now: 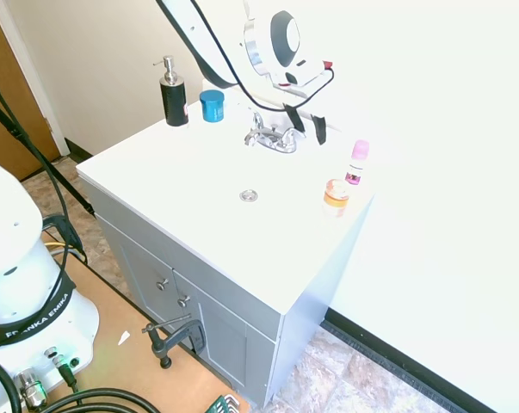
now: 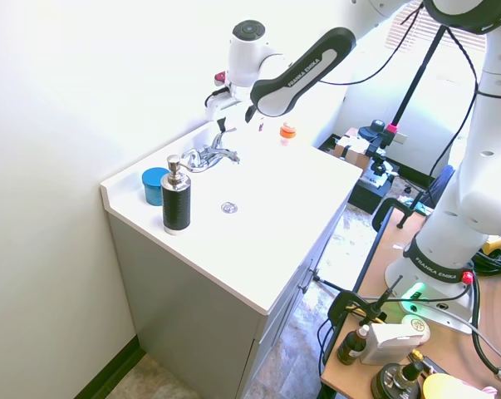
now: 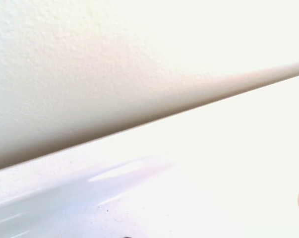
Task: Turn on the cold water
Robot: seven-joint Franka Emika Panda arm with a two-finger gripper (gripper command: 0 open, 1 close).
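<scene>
The small chrome two-lever faucet [image 1: 271, 136] [image 2: 207, 156] stands at the back of the white vanity top [image 1: 182, 185]. Its right-hand slim lever [image 1: 294, 132] [image 2: 229, 154] points toward the bottles, and no water runs. My gripper [image 1: 306, 126] [image 2: 234, 120] hangs open just above and slightly behind that lever. The dark fingers [image 1: 320, 129] are spread with nothing between them. Whether a finger touches the lever I cannot tell. The wrist view shows only blurred wall and white counter.
A black soap dispenser [image 1: 173, 93] and a blue jar [image 1: 212, 105] stand left of the faucet. At the right counter edge are a pink-capped bottle [image 1: 357, 162] and an orange jar [image 1: 336, 197]. The round drain ring [image 1: 249, 195] lies in front.
</scene>
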